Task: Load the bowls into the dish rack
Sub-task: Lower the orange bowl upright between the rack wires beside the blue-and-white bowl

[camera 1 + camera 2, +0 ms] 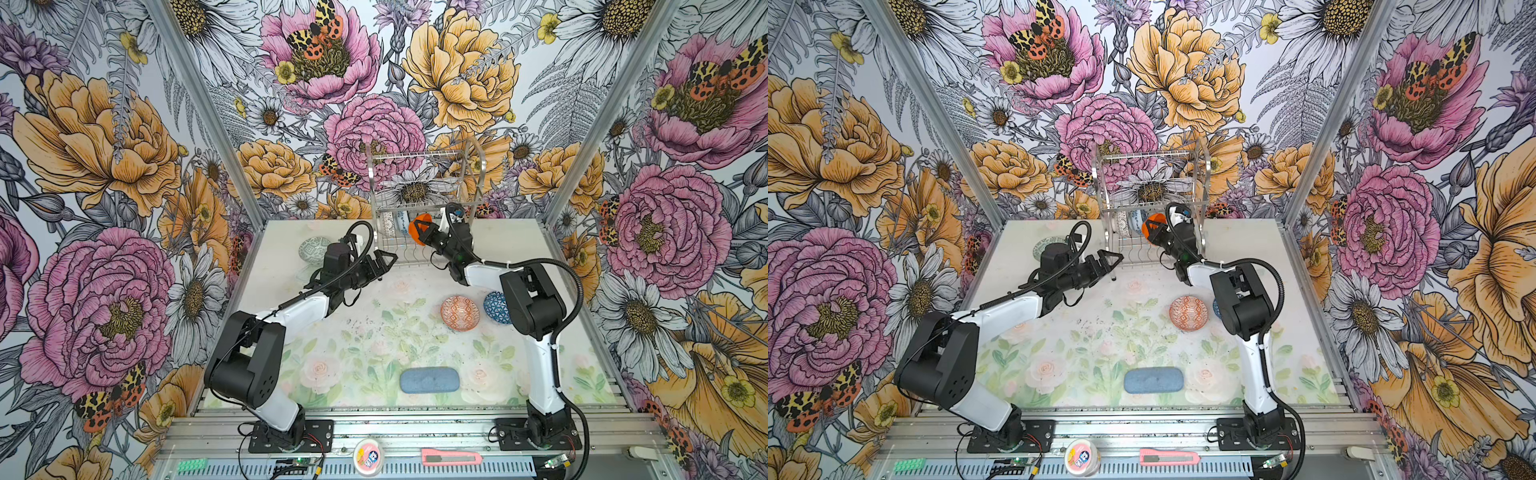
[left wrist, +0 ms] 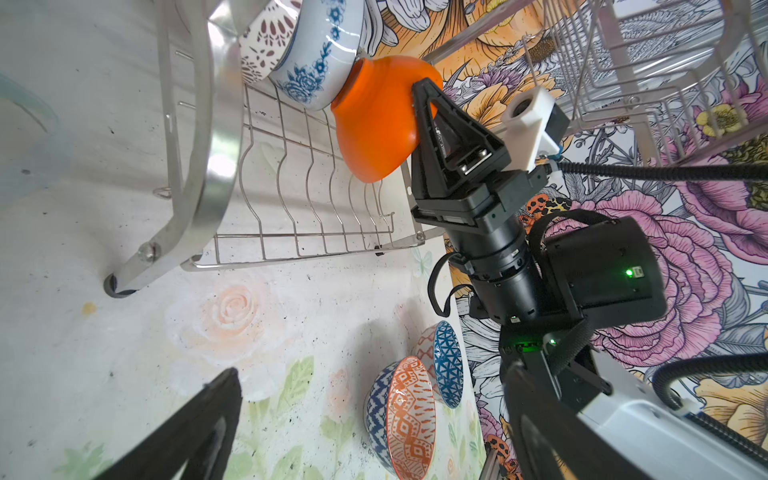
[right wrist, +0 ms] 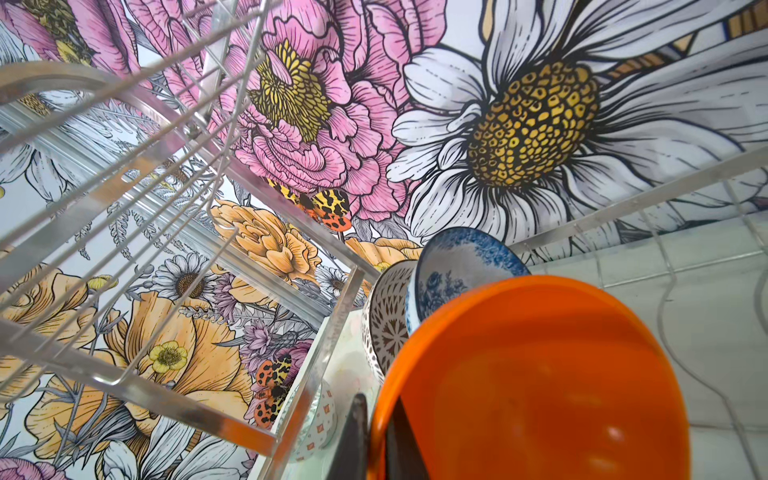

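Your right end effector (image 1: 423,233) grips the orange bowl (image 1: 417,226) by its rim at frame centre in a top view. The bowl stands on edge over the lower tier of the dish rack (image 1: 478,166), foot pointing left at the blue floral bowl (image 1: 402,220) just beside it. Your left end effector (image 1: 384,261) hangs open and empty.
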`<action>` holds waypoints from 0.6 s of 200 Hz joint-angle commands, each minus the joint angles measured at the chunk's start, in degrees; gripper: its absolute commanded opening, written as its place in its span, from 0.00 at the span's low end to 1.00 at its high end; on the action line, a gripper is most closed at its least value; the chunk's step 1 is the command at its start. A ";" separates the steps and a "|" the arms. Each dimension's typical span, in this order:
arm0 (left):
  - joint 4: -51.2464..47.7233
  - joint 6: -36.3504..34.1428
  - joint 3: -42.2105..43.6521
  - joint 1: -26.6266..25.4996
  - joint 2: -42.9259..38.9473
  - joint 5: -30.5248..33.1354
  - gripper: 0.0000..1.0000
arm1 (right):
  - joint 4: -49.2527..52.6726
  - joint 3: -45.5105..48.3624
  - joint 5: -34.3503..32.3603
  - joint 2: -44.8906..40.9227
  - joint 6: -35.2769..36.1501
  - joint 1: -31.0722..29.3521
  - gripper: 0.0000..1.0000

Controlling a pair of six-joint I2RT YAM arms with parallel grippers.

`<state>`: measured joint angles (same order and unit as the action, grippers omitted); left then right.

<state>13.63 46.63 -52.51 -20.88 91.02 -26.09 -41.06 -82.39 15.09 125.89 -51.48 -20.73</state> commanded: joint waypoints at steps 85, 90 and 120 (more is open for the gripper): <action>2.23 0.39 -1.72 0.23 1.15 -2.44 0.99 | -4.38 -9.72 -4.80 6.86 -6.36 -0.75 0.00; 2.28 0.31 -1.76 0.19 1.13 -2.47 0.99 | -4.36 -9.87 -4.94 7.01 -6.43 -0.72 0.00; 2.23 0.00 -1.69 0.21 1.47 -2.39 0.99 | -4.90 -10.47 -5.99 8.12 -7.21 -0.72 0.00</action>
<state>14.00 46.63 -52.60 -20.88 91.64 -27.07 -43.00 -90.21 10.09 132.81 -57.47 -20.99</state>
